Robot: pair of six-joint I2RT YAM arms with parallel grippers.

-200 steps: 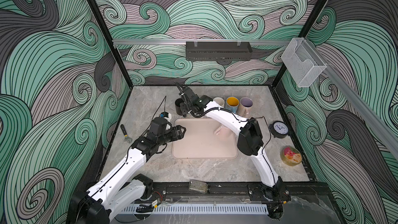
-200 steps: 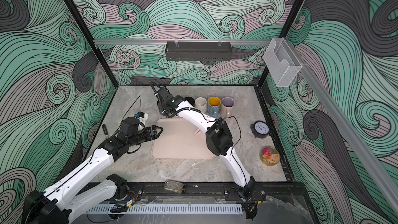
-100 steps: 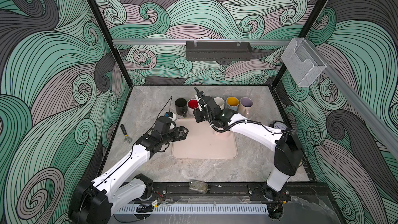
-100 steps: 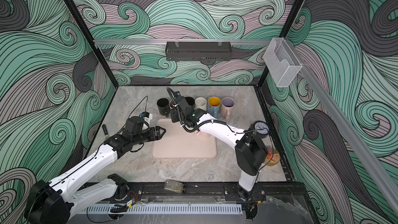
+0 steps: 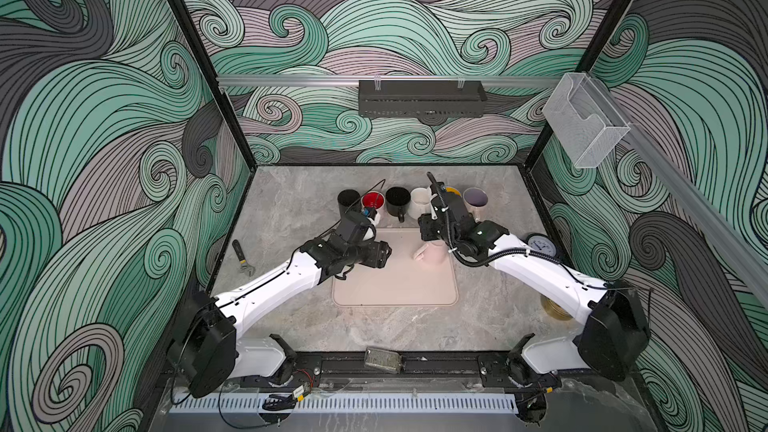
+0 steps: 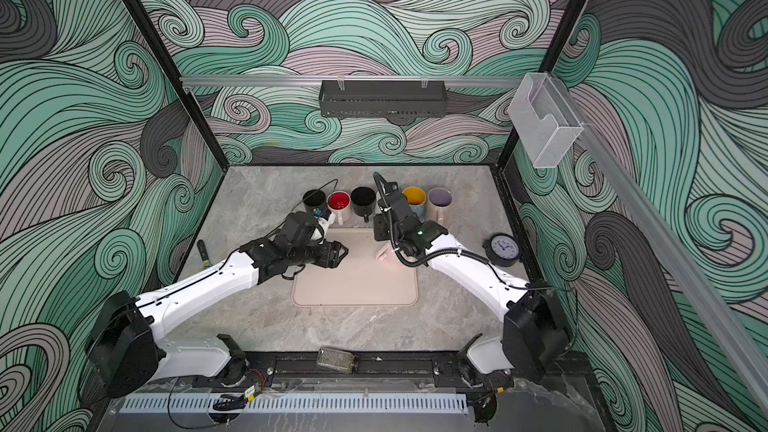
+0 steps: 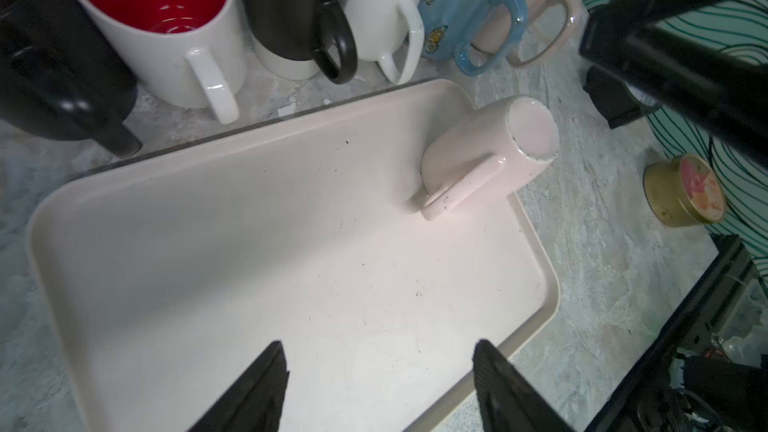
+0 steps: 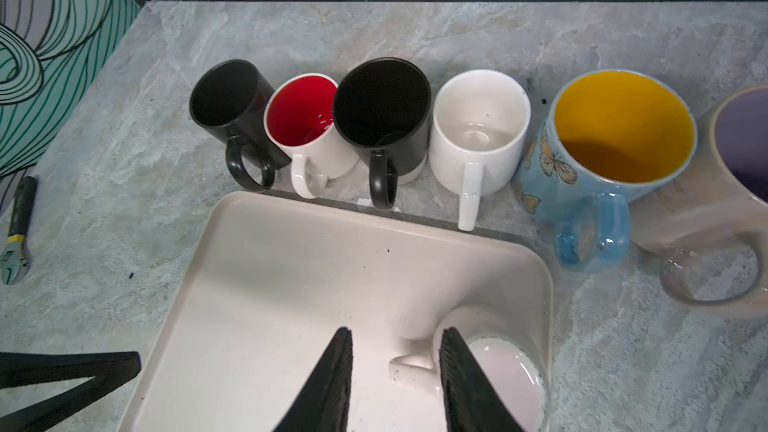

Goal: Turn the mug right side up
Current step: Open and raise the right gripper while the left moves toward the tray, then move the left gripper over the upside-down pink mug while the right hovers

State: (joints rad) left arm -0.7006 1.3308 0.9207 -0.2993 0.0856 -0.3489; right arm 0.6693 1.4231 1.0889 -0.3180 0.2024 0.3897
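A pale pink mug (image 5: 434,253) stands upside down in the far right corner of the beige tray (image 5: 395,284), base up and handle toward the tray's middle. My right gripper (image 8: 397,332) hovers just above it, open. In the right wrist view the handle (image 8: 411,367) shows between the two fingers and the base (image 8: 503,380) lies beside one finger. In a top view the right arm hides part of the mug (image 6: 382,253). My left gripper (image 7: 378,347) is open and empty over the tray's left part (image 7: 249,243), apart from the mug (image 7: 478,147).
Several upright mugs line the table behind the tray: black (image 5: 348,200), red-lined (image 5: 372,201), black (image 5: 397,199), white (image 5: 419,199), butterfly-blue (image 8: 602,151), purple-lined (image 5: 475,198). A wrench (image 5: 243,257) lies left. A clock (image 5: 541,245) and candle tin (image 7: 683,191) sit right.
My right arm swung back from the far left mugs to above the pink mug, its jaws narrowing slightly. My left gripper moved right over the tray and closed a little.
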